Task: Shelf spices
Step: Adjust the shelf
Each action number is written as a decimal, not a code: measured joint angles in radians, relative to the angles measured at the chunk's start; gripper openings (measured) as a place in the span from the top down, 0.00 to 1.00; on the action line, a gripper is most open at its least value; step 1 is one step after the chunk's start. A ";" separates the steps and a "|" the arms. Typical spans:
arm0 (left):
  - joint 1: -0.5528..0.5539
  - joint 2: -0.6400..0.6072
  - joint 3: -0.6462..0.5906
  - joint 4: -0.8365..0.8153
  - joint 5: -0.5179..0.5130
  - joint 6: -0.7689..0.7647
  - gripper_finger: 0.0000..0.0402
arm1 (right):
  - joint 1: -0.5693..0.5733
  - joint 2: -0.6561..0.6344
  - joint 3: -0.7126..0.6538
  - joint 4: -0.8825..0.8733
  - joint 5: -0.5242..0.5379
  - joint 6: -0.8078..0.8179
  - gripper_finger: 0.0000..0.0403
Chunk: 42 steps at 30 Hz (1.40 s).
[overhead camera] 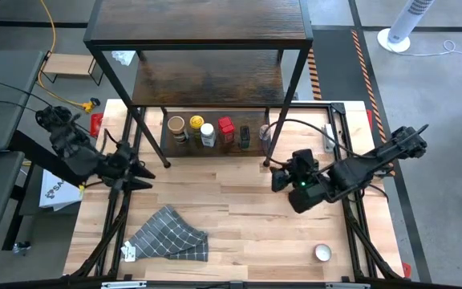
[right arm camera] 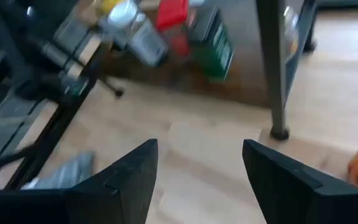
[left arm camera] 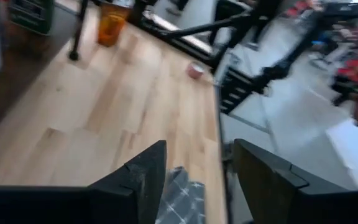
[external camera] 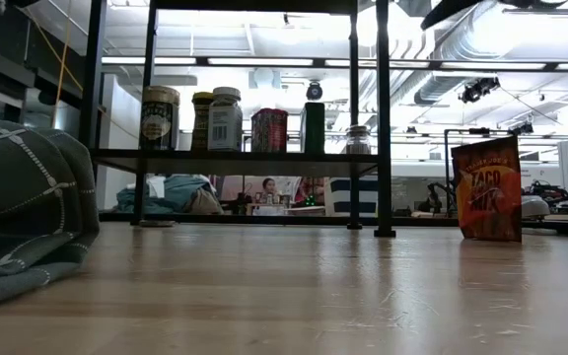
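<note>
Several spices stand in a row on the lowest board of the dark shelf point(overhead camera: 215, 88): a tan-lidded jar point(overhead camera: 176, 127), a yellow-lidded one point(overhead camera: 196, 124), a white-lidded bottle point(overhead camera: 208, 133), a red one point(overhead camera: 226, 129), a dark green tin point(overhead camera: 245, 136) and a small jar point(overhead camera: 265, 132). The low view shows them from the side point(external camera: 227, 120). My left gripper point(overhead camera: 145, 174) hovers open over the table's left part, above the checked cloth's edge point(left arm camera: 182, 200). My right gripper point(overhead camera: 278, 174) hangs open in front of the shelf, tipped down toward the spices point(right arm camera: 213, 40). Neither has anything between its fingers.
A grey checked cloth point(overhead camera: 169, 234) lies crumpled at the near left. A small round tin point(overhead camera: 322, 253) sits near the front right edge. An orange taco packet point(external camera: 487, 187) stands at the right beside the shelf's leg point(right arm camera: 275, 68). Bare wood lies between the arms.
</note>
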 joint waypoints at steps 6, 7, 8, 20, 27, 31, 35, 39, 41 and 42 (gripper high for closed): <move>0.000 0.130 0.000 0.106 -0.126 -0.040 0.59 | -0.074 0.043 -0.029 0.041 0.168 0.020 0.56; 0.000 0.151 0.000 0.110 -0.136 -0.056 0.60 | -0.084 0.049 -0.033 0.055 0.176 0.018 0.62; -0.001 0.171 0.000 0.107 -0.148 -0.082 0.62 | -0.092 0.052 -0.039 0.069 0.178 0.016 0.69; -0.034 0.429 0.000 0.007 -0.345 -0.510 1.00 | -0.109 0.050 -0.168 0.159 0.175 0.020 1.00; -0.033 0.563 0.000 0.031 -0.347 -0.625 1.00 | -0.166 0.044 -0.245 0.326 0.146 -0.046 1.00; -0.031 0.606 0.000 0.101 -0.351 -0.622 1.00 | -0.213 0.027 -0.320 0.552 0.129 -0.163 1.00; -0.031 0.609 0.000 0.201 -0.337 -0.551 1.00 | -0.250 -0.006 -0.391 0.681 0.100 -0.232 1.00; -0.013 0.594 0.000 0.296 -0.280 -0.431 1.00 | -0.287 -0.056 -0.438 0.692 0.080 -0.234 1.00; 0.007 0.594 0.000 0.343 -0.240 -0.361 1.00 | -0.310 -0.083 -0.454 0.689 0.082 -0.259 1.00; 0.021 0.595 0.000 0.363 -0.217 -0.326 1.00 | -0.325 -0.095 -0.458 0.684 0.089 -0.275 1.00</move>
